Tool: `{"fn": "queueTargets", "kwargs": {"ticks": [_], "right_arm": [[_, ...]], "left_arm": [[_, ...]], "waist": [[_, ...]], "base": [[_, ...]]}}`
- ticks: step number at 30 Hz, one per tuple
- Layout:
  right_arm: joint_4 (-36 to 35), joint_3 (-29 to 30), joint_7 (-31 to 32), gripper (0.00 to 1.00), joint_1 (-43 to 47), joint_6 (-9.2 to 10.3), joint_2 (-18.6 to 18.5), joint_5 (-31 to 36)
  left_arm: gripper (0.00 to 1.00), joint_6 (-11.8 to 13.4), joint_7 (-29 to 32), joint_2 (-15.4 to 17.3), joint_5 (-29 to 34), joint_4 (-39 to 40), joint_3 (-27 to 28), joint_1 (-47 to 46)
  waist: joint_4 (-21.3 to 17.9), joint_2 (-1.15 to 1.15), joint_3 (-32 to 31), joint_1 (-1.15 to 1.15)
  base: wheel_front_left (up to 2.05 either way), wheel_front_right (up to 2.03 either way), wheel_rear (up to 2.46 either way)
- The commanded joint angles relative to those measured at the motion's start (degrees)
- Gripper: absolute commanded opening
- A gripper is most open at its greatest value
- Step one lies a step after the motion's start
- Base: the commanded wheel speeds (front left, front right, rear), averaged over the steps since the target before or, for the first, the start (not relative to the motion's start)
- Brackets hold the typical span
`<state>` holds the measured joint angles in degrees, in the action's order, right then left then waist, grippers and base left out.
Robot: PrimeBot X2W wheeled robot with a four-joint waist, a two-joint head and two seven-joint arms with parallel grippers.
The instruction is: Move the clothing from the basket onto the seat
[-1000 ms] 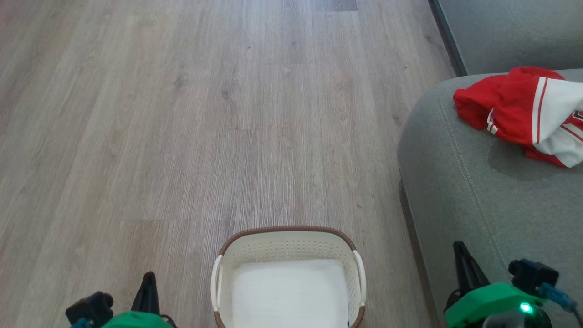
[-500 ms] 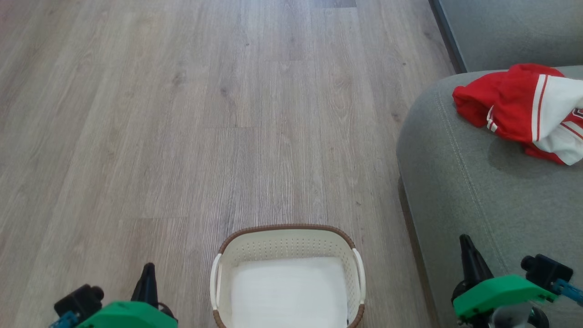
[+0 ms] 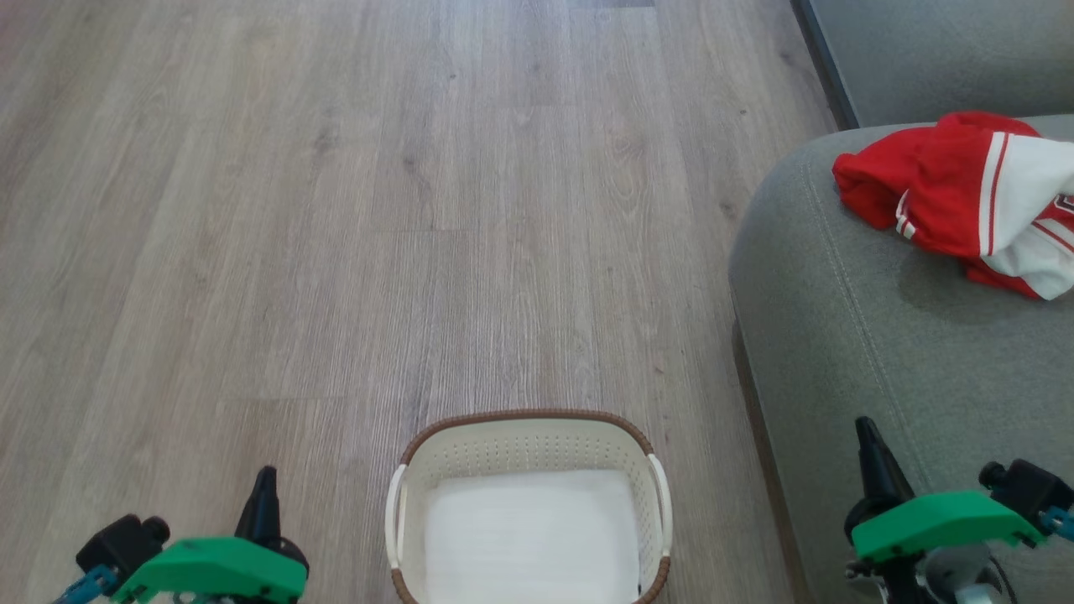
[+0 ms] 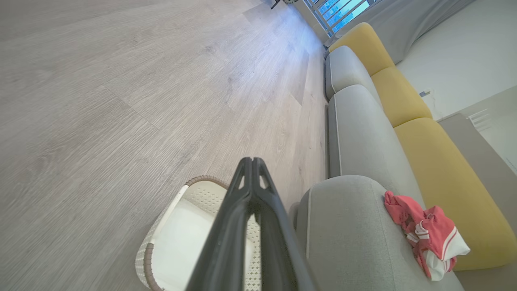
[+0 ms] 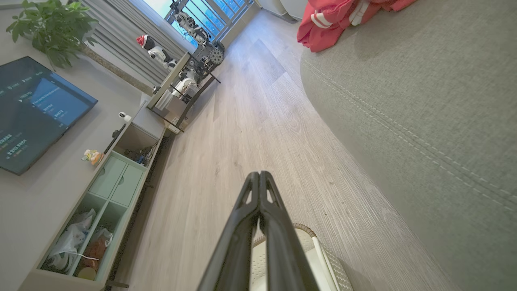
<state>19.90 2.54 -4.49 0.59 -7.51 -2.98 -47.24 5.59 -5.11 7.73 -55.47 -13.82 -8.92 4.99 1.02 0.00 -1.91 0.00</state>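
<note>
Both claws are pinched fully together, holding nothing. The left gripper is by the floor left of the basket, and the right gripper is over the seat. The basket has a white sheet inside. The clothing is bunched on the seat.

left end effector and right end effector clamped closed.
</note>
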Motion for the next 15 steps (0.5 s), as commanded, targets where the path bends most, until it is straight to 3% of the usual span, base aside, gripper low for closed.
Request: {"fn": "queueTargets", "kwargs": {"ticks": [1, 15], "right_arm": [[-2.3, -0.1, 0.3, 0.00, -3.2, 0.01, 0.0, -1.9], [-3.1, 0.8, 2.6, 0.00, -4.0, 0.01, 0.0, -11.1]], "left_arm": [[0.00, -0.8, 0.3, 0.1, -1.6, 1.4, 1.9, -3.4], [0.00, -3.4, 2.6, -0.8, -9.3, 1.1, 4.6, -5.1]], "waist": [[0.0, 0.00, 0.0, 0.00], [-0.2, 0.00, 0.5, 0.00]], "base": [[0.00, 0.00, 0.00], [0.00, 0.00, 0.00]]}}
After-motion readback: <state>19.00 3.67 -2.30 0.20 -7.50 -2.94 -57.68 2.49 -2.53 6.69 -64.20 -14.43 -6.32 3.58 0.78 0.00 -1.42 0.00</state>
